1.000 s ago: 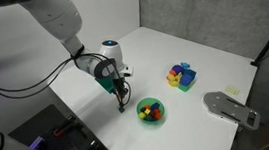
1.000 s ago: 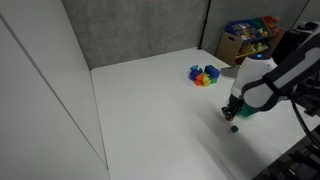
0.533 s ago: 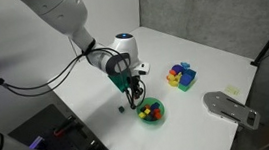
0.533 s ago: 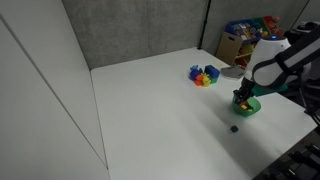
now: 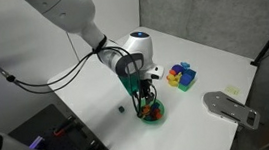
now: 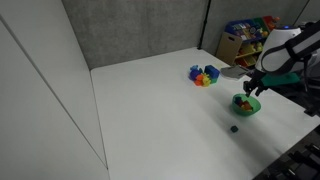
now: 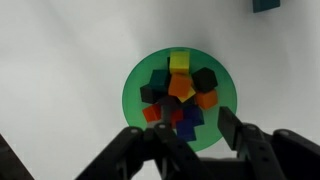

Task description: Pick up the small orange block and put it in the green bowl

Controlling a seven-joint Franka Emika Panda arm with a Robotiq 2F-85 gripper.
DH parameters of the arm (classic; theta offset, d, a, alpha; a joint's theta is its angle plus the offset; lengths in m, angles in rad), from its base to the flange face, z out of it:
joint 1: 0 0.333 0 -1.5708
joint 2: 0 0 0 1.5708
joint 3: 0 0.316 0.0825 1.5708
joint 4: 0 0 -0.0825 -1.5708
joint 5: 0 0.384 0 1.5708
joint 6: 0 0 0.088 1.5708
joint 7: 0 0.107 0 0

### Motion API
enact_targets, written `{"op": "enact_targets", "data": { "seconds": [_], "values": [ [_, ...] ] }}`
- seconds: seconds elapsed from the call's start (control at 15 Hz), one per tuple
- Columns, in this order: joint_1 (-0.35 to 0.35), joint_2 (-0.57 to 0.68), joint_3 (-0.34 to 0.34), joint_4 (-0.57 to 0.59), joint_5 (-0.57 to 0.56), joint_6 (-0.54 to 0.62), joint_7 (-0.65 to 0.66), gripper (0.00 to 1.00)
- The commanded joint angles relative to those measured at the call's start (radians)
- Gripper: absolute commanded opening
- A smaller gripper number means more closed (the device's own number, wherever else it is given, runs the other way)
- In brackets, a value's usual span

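Note:
The green bowl (image 7: 137,80) holds several coloured blocks and also shows in both exterior views (image 5: 155,117) (image 6: 252,108). My gripper (image 7: 198,130) hangs just above the bowl in both exterior views (image 5: 145,97) (image 6: 250,90). Its fingers stand apart with nothing between them. A small orange-red cube (image 7: 150,113) lies in the bowl by my left finger, among other orange and red blocks. I cannot tell for sure that it is the small orange block.
A tiny dark green cube (image 5: 121,110) (image 6: 234,128) lies on the white table beside the bowl. A pile of multicoloured blocks (image 5: 182,76) (image 6: 205,75) stands further off. A grey device (image 5: 228,107) sits near the table edge. A toy box (image 6: 245,40) stands behind.
My gripper has risen from the table beside the dark green cube and moved across to hang over the green bowl. The dark green cube has stayed in place.

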Motion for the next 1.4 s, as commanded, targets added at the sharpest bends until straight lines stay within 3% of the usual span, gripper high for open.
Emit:
{"op": "enact_targets", "data": {
  "seconds": [0.0,0.13,0.4,0.67,1.0,1.27,1.33],
  "values": [
    [-0.066,-0.107,0.067,-0.016,0.048,-0.106,-0.046,0.84],
    [-0.086,-0.162,0.096,-0.020,0.076,-0.175,-0.075,0.99],
    [-0.099,-0.277,0.132,-0.024,0.103,-0.341,-0.148,1.00],
    [-0.089,-0.384,0.145,-0.032,0.057,-0.473,-0.218,1.00],
    [-0.083,-0.480,0.159,-0.054,-0.027,-0.468,-0.282,1.00],
    [-0.080,-0.517,0.170,-0.076,-0.030,-0.485,-0.294,1.00],
    [-0.083,-0.478,0.168,-0.046,-0.015,-0.470,-0.275,1.00]
  ]
}}
